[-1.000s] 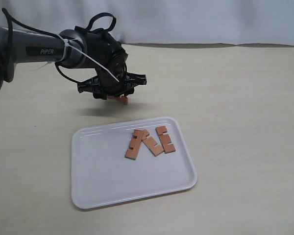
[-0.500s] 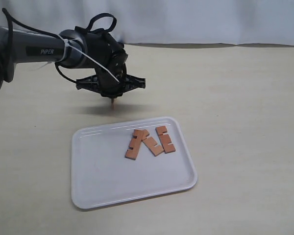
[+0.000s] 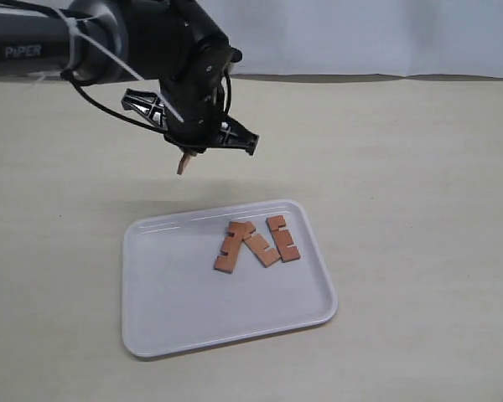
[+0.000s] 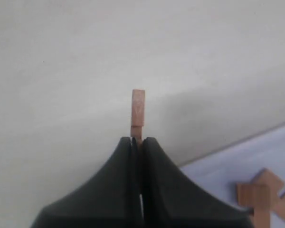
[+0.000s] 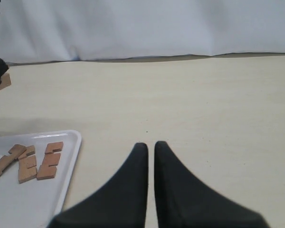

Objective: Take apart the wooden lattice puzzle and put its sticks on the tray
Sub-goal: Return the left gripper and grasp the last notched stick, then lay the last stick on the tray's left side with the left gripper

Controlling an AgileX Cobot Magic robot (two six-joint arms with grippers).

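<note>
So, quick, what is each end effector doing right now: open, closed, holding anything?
Left end effector: closed on a stick.
Right end effector: closed, holding nothing.

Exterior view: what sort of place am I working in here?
Probably a lab test bench: a bare beige tabletop, a white curtain backdrop, and the tray holding three sticks.

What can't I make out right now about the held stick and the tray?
- Left wrist view: the held stick is edge-on; its gripped end hides inside the left gripper.
- Left wrist view: the tray and its sticks are cut off by the frame edge.
- Exterior view: the right gripper is outside the frame.
</note>
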